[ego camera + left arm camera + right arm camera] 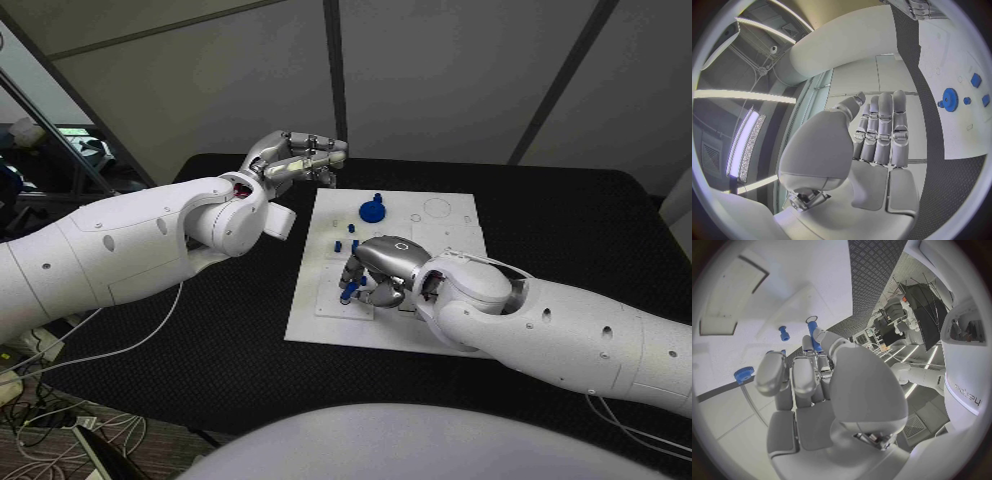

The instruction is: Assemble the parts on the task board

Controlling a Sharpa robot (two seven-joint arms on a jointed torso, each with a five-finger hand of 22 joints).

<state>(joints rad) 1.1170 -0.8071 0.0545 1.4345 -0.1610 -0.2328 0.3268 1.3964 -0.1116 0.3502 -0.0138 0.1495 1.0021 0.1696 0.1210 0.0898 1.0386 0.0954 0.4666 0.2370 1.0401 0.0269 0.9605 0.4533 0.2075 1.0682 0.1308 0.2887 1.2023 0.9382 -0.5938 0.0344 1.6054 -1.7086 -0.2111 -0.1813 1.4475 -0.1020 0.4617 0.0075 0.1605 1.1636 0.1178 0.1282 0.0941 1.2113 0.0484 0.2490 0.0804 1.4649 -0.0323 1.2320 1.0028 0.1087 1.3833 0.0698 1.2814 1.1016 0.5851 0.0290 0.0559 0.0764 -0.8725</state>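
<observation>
Over the board's (447, 228) near-left part the right hand (378, 270) seemingly pinches a blue peg (346, 292), mid-insertion; next, seat it squarely. Left hand (293, 158) hovers past the far edge, fingers straight, empty.

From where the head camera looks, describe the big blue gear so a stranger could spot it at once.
Start at the white task board in the middle of the black table. Go to its far half, beyond the right hand. The blue gear lies there, round and flat, far wider than the slim blue pegs nearer the hand, with a small blue piece against its far edge.
</observation>
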